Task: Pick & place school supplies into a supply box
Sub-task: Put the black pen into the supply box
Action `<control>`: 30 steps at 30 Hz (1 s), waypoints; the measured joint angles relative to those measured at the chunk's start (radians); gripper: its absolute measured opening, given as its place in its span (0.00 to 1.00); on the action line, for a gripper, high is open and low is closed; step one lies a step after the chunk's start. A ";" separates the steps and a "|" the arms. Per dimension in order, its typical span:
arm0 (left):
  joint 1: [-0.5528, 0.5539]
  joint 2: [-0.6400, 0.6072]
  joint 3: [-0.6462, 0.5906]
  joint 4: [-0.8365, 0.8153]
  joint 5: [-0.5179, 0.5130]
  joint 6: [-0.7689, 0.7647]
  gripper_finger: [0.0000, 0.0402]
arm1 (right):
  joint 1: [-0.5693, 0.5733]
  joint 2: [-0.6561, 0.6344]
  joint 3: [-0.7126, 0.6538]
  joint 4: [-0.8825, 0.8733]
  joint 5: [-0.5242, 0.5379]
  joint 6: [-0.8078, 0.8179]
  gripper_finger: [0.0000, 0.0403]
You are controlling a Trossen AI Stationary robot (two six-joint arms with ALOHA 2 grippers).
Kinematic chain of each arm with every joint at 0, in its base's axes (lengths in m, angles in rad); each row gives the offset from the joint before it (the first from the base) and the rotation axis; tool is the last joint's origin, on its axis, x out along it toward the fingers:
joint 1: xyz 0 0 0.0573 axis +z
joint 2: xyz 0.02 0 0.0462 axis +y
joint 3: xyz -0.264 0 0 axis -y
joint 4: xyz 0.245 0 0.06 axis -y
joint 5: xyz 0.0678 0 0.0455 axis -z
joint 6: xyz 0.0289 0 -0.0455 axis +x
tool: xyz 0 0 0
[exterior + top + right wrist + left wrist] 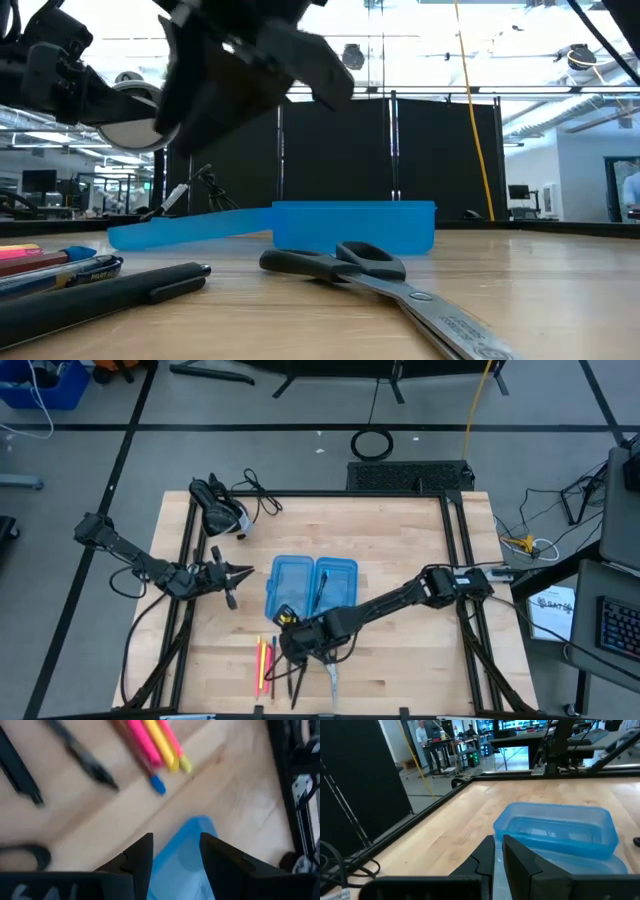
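- The left gripper (243, 571) hangs over the left part of the pale wooden table (400, 540), pointing toward the box; its two dark fingers (487, 857) stand close together with only a thin slit between them, and nothing is in them.
- A bundle of black cables with a dark plug-like piece (222, 505) lies near the table's far left corner, well apart from the supplies.
- A tight row of thin pens in pink, yellow and red (263, 665) lies near the front edge, just left of the right gripper; the right wrist view shows the pink and yellow ones (152, 742) side by side, with a blue-tipped one (156, 783) beside them.
- The translucent blue plastic hinged box with two rounded rectangular halves (310, 588) lies open and flat in the middle of the table; one dark pen (322, 588) lies in its right half.
- The right gripper (300, 645) hovers above the table between the box's front edge and the loose supplies; its fingers (137, 857) are partly open and hold nothing, with a corner of the blue box showing between them.
- Two slim black pens (295, 685) lie just in front of that gripper.
- The small black-handled scissors with silver blades (390, 280) lie flat on the wood right of the black pens, blades pointing at the front edge.
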 joint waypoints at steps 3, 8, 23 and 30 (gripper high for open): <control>0.000 0.000 0.000 -0.004 0.004 0.062 0.10 | 0.011 -0.012 0.000 0.011 -0.004 -0.024 0.38; 0.000 0.000 0.000 -0.006 0.042 0.114 0.10 | 0.048 -0.011 -0.030 0.040 -0.005 -0.259 0.38; 0.000 0.000 0.000 -0.036 0.055 0.012 0.10 | 0.078 -0.012 -0.097 0.041 -0.270 -0.149 0.38; 0.000 0.000 0.000 -0.038 0.055 -0.019 0.10 | 0.089 -0.011 -0.159 0.107 -0.324 -0.153 0.38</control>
